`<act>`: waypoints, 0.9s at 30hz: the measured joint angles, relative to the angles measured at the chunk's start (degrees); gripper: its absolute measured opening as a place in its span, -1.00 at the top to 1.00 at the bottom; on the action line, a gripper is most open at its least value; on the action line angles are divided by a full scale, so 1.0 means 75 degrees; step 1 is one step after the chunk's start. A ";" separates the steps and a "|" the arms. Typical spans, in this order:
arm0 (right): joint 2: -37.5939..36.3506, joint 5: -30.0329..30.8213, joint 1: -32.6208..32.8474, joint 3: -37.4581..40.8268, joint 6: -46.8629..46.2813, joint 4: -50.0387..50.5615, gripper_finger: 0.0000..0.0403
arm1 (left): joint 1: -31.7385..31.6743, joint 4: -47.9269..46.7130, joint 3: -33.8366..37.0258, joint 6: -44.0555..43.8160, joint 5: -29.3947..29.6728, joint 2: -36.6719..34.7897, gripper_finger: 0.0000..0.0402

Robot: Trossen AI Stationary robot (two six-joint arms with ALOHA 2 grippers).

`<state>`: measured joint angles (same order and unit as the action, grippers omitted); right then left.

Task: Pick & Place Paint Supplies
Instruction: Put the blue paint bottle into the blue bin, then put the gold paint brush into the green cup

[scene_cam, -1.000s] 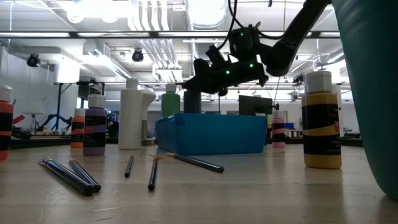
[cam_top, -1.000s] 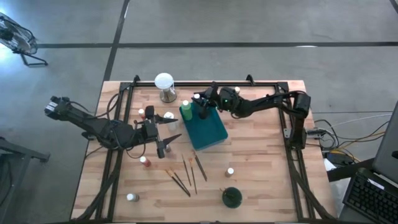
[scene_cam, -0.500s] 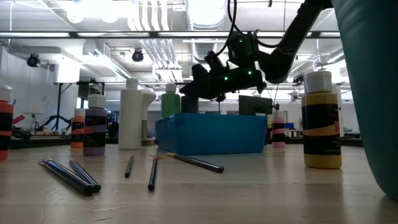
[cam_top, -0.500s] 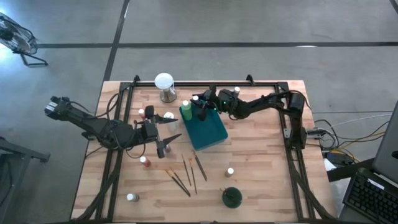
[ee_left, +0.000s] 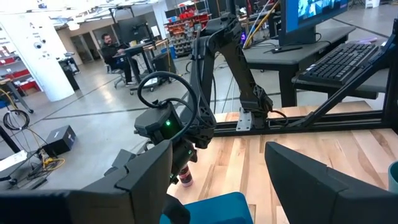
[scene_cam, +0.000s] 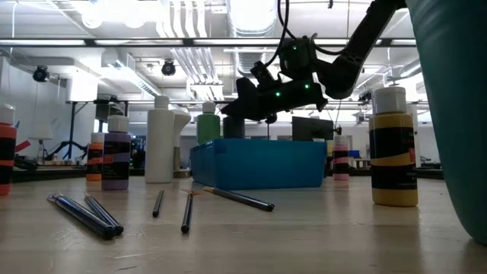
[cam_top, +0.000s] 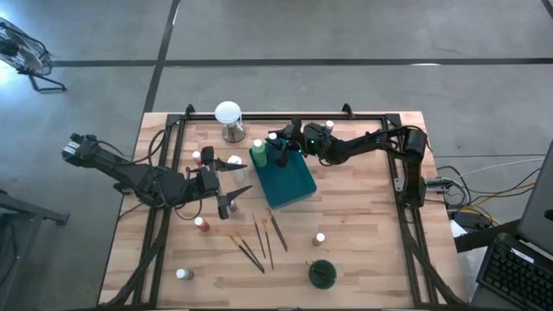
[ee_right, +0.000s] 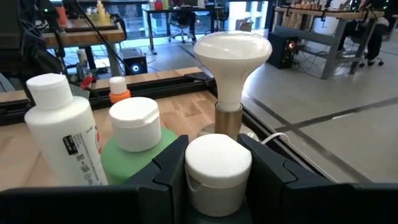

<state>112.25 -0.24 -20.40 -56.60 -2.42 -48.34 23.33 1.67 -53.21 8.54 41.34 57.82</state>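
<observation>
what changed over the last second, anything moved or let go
The right gripper, shut on a white-capped bottle, dropped slightly and drew in over the back end of the teal rectangular tray beside the green bottle, then held there. Nothing was let go. The left gripper, open and empty, the brushes and the other bottles stayed put.

Five brushes (cam_top: 268, 242), about ten capped bottles (cam_top: 320, 238) (the upper-left cluster is hard to count), one teal tray (cam_top: 294, 186), one white globe (cam_top: 228, 113).
</observation>
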 joint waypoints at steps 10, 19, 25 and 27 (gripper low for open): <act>0.0012 -0.0010 0.0000 0.0000 -0.0133 -0.0004 0.44 | 0.0000 0.0000 0.0000 -0.0010 0.0017 0.0000 -0.30; 0.0002 0.0022 0.0000 0.0000 -0.0036 -0.0003 -0.21 | 0.0000 0.0000 0.0000 -0.0025 0.0017 0.0000 -0.30; -0.0153 0.0025 0.0000 0.0000 0.0146 0.0026 -0.32 | 0.0000 0.0000 0.0000 -0.0025 0.0017 0.0000 -0.30; -0.0274 0.0005 0.0003 0.0000 0.0168 0.0033 -0.32 | 0.0000 0.0000 0.0000 -0.0025 0.0015 0.0000 -0.30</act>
<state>110.19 -0.20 -20.38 -56.60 -1.16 -48.09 23.33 1.67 -53.21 8.36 41.45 57.82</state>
